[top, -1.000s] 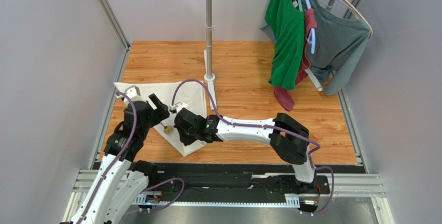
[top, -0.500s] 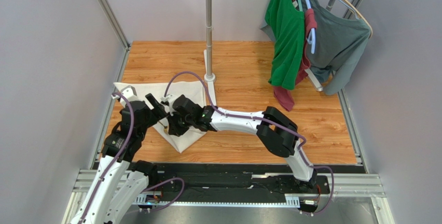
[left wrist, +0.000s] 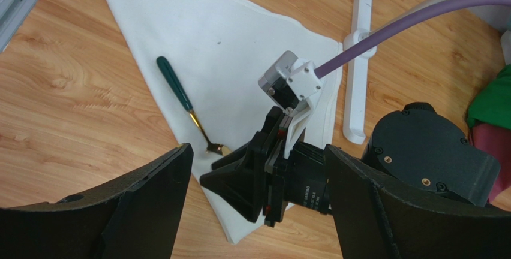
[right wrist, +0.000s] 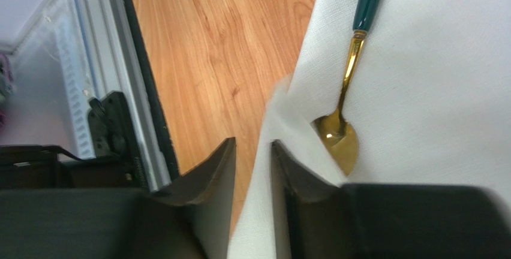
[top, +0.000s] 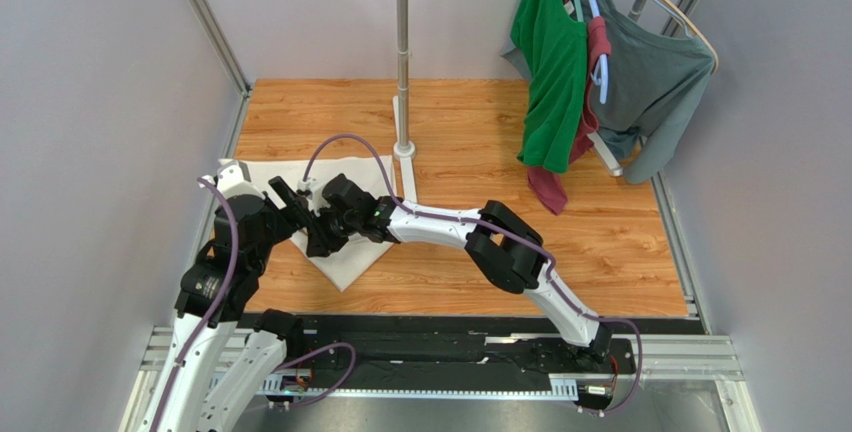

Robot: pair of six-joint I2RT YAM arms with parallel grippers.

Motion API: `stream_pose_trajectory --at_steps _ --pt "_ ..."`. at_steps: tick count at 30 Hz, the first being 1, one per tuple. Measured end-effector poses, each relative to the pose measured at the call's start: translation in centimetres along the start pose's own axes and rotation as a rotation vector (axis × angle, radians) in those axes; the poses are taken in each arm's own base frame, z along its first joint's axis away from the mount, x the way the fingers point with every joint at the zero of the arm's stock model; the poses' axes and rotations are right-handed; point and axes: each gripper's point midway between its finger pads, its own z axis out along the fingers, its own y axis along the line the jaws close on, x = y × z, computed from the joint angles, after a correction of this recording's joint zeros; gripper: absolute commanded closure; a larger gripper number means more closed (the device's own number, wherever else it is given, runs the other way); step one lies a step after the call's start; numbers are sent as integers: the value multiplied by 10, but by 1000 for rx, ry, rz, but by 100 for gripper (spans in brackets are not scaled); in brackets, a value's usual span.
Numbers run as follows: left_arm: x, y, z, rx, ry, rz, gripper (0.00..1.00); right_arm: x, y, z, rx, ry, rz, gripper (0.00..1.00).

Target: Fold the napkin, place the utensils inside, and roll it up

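Observation:
The white napkin (top: pixel 362 178) lies folded into a triangle on the left of the wooden table; it also shows in the left wrist view (left wrist: pixel 240 49) and the right wrist view (right wrist: pixel 432 79). The spoon (left wrist: pixel 187 108), with a dark handle and brassy bowl (right wrist: pixel 339 140), lies on the napkin near its left edge. My right gripper (top: pixel 318 239) is opening at the napkin's near left edge (right wrist: pixel 252 145), with a raised fold between its fingers right next to the spoon's bowl. My left gripper (top: pixel 284 202) is open and empty, hovering over the right gripper (left wrist: pixel 258 151). The spoon is hidden in the top view.
The white pole stand (top: pixel 403 62) rises behind the napkin, its base bar (left wrist: pixel 358 61) beside the napkin's right corner. A green shirt (top: pixel 550 62), a grey shirt (top: pixel 655 82) and a red cloth (top: pixel 548 190) hang at the back right. A metal rail (top: pixel 222 167) borders the left edge.
My right gripper has moved left and away with the napkin's edge, pulling the near corner up toward the spoon. My left arm has risen a little.

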Motion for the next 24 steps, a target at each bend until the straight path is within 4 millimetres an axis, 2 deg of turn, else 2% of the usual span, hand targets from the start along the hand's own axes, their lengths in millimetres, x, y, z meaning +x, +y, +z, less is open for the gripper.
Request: stream_pose_trajectory --at_steps 1,4,6,8,12,16,17,21,24 --pt "2 1 1 -3 8 7 11 1 -1 2 -5 2 6 50" --pt "6 0 6 -10 34 31 11 1 -6 1 -6 4 11 41" --pt "9 0 9 -15 51 42 11 -1 -10 -7 0 -9 12 41" --pt "13 1 12 -19 59 46 11 2 -16 -22 16 -8 27 41" --pt "26 6 22 -34 75 39 13 7 -34 -78 72 -26 72 42" --pt "50 16 38 -80 124 -3 19 4 -63 -153 157 -109 135 43" --pt "58 20 42 -101 144 -17 24 4 -72 -173 183 -135 155 43" --pt "89 45 62 -212 225 -106 30 5 -96 -240 266 -240 222 43" --pt "107 69 74 -302 272 -203 34 7 -100 -281 302 -310 242 43"
